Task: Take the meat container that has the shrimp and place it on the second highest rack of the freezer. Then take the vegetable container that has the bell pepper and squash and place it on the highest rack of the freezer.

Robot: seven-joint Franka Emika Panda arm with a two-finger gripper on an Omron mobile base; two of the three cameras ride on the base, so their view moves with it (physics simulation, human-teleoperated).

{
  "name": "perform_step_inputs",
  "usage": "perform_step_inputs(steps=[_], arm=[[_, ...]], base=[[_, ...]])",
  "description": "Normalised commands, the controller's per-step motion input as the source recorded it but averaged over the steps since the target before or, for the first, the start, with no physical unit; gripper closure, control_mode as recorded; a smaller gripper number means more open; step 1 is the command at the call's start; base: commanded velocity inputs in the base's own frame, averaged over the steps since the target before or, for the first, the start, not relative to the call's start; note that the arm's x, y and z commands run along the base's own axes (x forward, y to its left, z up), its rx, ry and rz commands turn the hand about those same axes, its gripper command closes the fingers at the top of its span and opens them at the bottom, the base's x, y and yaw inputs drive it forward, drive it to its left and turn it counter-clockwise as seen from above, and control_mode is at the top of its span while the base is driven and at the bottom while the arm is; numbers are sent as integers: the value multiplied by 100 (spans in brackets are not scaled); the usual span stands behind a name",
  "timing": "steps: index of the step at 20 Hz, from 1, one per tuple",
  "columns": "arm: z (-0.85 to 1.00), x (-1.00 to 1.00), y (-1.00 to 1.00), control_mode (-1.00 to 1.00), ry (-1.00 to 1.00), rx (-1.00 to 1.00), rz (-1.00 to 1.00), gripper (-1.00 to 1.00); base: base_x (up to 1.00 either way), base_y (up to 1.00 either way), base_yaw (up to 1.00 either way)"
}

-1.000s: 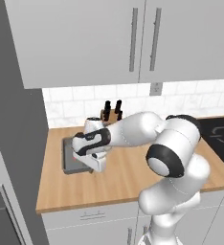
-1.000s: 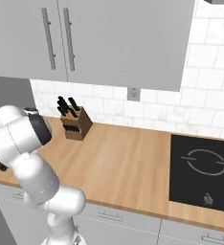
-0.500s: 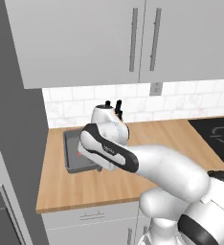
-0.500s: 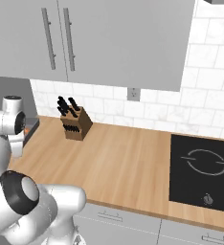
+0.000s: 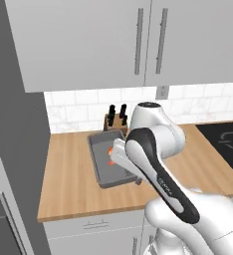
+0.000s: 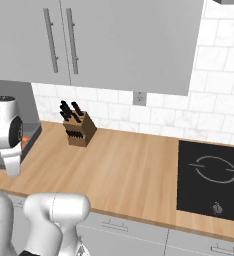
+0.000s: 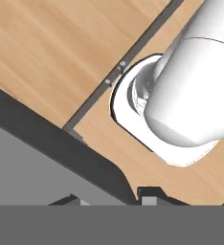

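The meat container (image 5: 102, 167) is a dark grey tray over the wooden counter, with the small orange shrimp (image 5: 111, 151) inside it. From the right base view the same tray (image 6: 33, 131) and shrimp (image 6: 25, 139) peek out behind my arm. My gripper (image 5: 120, 159) sits at the tray's right rim, shut on it. In the hand view the gripper (image 7: 111, 195) has the tray's dark rim (image 7: 61, 148) running between its tips. The freezer (image 5: 11, 149), the bell pepper and the squash are out of view.
A knife block (image 5: 116, 118) stands against the tiled wall just behind the tray, also seen as knife block (image 6: 78, 130). A black cooktop (image 6: 211, 175) lies in the counter to the right. Pale wall cupboards (image 5: 138, 40) hang overhead.
The arm has swung and its elbow has folded over. The tray with the shrimp has shifted to the right along the counter, held by the gripper.
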Motion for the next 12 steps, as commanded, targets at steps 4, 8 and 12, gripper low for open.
perform_step_inputs(steps=[4,8,12], arm=[[32,-66,-68,-100,0,-1,-8,100],[1,-40,-18,100,0,0,-10,100],[0,0,0,100,0,0,0,100]], base=[[0,0,0],[-24,0,-1],[-100,0,-4]])
